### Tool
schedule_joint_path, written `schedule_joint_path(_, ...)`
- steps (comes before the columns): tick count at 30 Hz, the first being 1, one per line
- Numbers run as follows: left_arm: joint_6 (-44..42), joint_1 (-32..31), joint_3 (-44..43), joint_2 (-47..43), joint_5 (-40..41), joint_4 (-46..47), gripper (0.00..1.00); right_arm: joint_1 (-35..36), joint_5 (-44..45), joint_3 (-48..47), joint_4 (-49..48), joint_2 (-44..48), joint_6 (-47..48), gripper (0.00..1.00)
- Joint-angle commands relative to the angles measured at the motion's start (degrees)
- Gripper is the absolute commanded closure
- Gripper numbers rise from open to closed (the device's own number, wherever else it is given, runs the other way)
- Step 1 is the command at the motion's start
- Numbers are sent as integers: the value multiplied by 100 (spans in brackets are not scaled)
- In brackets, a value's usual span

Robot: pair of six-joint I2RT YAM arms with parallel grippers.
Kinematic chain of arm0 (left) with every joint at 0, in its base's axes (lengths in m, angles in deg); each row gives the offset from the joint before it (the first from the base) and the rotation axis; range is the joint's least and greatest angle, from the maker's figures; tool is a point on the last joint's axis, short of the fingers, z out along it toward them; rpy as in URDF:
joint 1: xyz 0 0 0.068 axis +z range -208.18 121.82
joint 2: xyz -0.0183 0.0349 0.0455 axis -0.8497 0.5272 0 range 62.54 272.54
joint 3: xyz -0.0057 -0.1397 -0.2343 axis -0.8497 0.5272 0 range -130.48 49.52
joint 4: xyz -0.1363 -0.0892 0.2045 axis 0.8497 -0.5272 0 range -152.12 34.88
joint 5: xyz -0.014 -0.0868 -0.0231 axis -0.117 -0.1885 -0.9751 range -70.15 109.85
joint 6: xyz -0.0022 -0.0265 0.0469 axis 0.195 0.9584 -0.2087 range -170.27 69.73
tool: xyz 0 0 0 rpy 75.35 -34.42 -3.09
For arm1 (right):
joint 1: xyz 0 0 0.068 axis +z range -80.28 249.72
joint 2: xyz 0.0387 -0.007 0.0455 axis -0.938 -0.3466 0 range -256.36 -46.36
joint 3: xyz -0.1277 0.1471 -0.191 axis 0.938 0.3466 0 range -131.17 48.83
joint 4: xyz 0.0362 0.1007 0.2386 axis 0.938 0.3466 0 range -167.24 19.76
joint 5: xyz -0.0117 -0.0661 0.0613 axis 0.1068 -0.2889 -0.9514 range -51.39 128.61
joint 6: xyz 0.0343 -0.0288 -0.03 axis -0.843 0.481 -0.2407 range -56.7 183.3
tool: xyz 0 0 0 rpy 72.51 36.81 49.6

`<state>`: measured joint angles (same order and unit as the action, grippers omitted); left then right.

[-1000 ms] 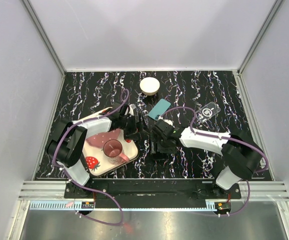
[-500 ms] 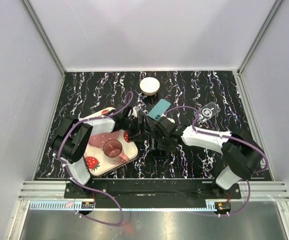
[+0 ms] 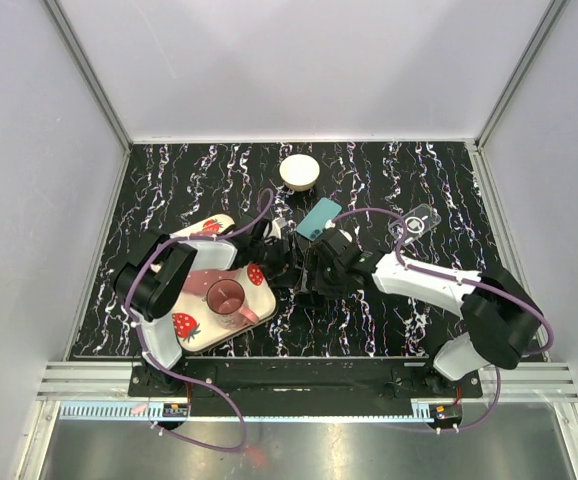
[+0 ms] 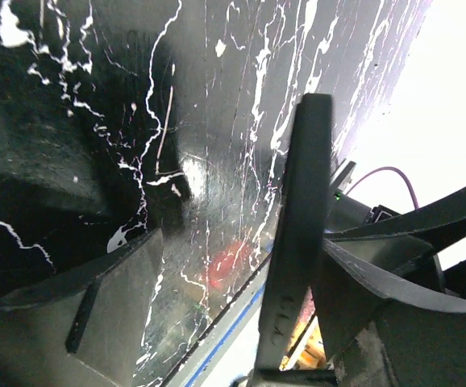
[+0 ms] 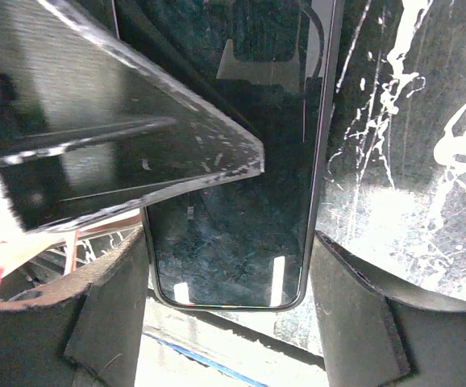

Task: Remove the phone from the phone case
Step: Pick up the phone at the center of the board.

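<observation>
Since a second ago the left arm has shifted a little toward the right one, near the middle of the table (image 3: 389, 170). The left gripper (image 4: 241, 246) now meets the right one, and its jaws have begun to narrow from full spread. They are not closed. In the left wrist view the phone stands edge-on between them, with one finger close against it and the other clearly apart. Left gripper: released, closing in.

The right gripper (image 5: 231, 246) has shifted only slightly, toward the left arm. It is clenched on the phone (image 5: 233, 193), one finger on each long edge, glossy face toward its camera. A thin pale rim along the edge is probably the case (image 5: 320, 161), though this is not certain.

Meaning for the task: the phone is not out yet. A two-gripper hold is being set up, likely one to steady and one to peel or push. The left fingers will need to land on the rim rather than the phone body, or both grippers will clamp the same part.

Around them, a teal slab (image 3: 320, 217) and a clear cover (image 3: 416, 222) lie beyond the grippers. A bowl (image 3: 298, 172) sits further back, and a cup (image 3: 227, 297) stands on the tray.
</observation>
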<state>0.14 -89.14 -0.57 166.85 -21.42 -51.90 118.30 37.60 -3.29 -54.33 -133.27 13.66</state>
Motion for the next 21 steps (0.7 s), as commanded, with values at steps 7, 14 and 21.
schedule_joint_path(7, 355, -86, 122, -16, -91, 486, 53, -50, 66, -150, -508, 368, -185, 100)
schedule_joint_path(14, 268, -77, 34, -166, -3, 250, 85, -59, 225, -97, -429, 491, -177, 100)
schedule_joint_path(21, 145, -51, -106, -472, 67, 12, 100, -138, 189, -264, -121, 745, 60, 27)
